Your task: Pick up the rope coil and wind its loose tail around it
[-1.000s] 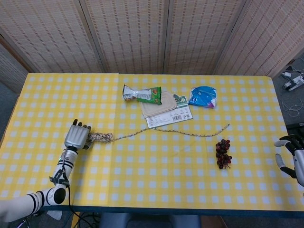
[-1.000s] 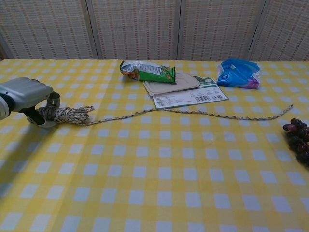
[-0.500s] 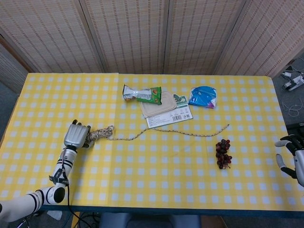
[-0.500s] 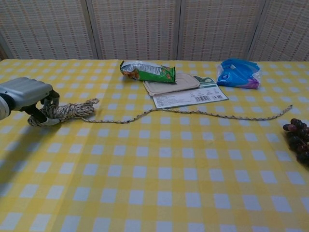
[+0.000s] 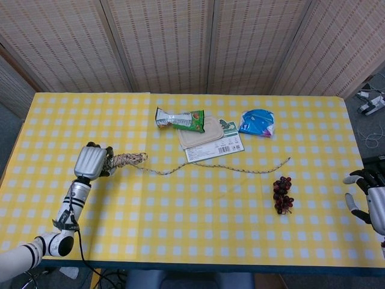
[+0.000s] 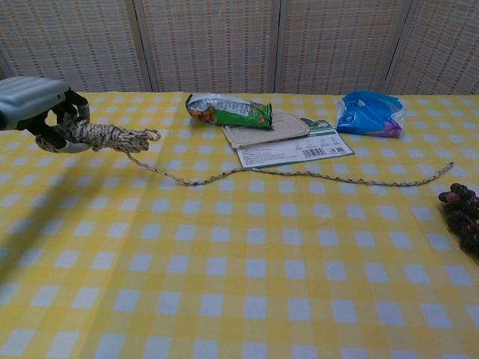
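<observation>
At the lower right edge of the head view, the right hand (image 5: 368, 195) is hovering beside the table with fingers spread, holding nothing. Farther up at mid-left, the left hand (image 5: 91, 161) is clasping the rope coil (image 6: 105, 136), lifted clear of the checked tablecloth (image 6: 239, 284). Its loose tail (image 5: 228, 168) is trailing rightward across the cloth toward the grapes (image 5: 282, 194).
</observation>
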`<state>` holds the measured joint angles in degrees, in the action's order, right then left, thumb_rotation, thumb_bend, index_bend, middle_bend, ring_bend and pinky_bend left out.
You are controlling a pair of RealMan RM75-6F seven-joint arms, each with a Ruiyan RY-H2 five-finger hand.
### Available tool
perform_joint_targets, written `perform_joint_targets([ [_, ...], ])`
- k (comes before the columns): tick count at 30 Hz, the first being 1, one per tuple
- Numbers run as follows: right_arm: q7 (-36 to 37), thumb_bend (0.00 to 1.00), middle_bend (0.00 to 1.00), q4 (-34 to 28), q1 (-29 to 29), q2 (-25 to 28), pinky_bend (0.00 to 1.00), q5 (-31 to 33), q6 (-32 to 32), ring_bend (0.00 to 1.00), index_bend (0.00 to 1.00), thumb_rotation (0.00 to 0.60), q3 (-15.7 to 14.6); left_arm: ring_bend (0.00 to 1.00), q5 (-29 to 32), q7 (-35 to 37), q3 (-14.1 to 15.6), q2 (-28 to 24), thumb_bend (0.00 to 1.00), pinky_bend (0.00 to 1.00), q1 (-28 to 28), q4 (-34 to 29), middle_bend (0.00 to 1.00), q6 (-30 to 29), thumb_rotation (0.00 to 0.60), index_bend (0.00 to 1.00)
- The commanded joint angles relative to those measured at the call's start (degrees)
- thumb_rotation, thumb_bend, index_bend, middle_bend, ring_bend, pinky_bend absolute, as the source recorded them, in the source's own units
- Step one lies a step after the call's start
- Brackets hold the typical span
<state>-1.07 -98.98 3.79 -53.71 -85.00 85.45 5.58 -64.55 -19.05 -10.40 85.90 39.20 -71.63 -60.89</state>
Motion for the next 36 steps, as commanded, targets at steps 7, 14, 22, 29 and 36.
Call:
perform_joint_targets([
  [7, -5.4, 0.36, 0.32, -5.0, 6.8, 2.4, 0.34, 0.0, -8.4, 0.20, 0.40, 0.600, 1.9, 0.49, -4.3, 10.0, -5.5, -7.5, 0.27, 0.35, -1.7, -13.3, 0.68, -5.9, 0.538, 0.68],
  [14, -10.4, 0.37, 0.32, -6.9, 13.3, 0.9, 0.34, 2.8, -16.5, 0.20, 0.40, 0.600, 3.7, 0.49, -2.5, 9.9, -9.6, -12.8, 0.27, 0.35, -1.5, -24.2, 0.68, -7.3, 0.538, 0.68],
  [22, -14.7, 0.39, 0.32, -6.0, 21.2, -3.6, 0.34, 7.5, -25.3, 0.20, 0.40, 0.600, 5.7, 0.49, 0.6, 9.3, -12.8, -15.7, 0.27, 0.35, -1.4, -32.9, 0.69, -9.0, 0.536, 0.69],
  [29, -21.0, 0.39, 0.32, -1.9, 28.5, -11.2, 0.34, 14.7, -32.2, 0.20, 0.40, 0.600, 6.6, 0.49, 2.3, 8.5, -13.1, -16.6, 0.27, 0.35, -1.4, -36.5, 0.69, -9.7, 0.534, 0.69],
  [36, -29.2, 0.29, 0.32, 4.0, 33.8, -20.2, 0.34, 21.7, -33.2, 0.18, 0.40, 0.600, 6.5, 0.49, 3.1, 7.0, -12.7, -17.0, 0.27, 0.35, -1.5, -37.7, 0.69, -10.7, 0.535, 0.69],
])
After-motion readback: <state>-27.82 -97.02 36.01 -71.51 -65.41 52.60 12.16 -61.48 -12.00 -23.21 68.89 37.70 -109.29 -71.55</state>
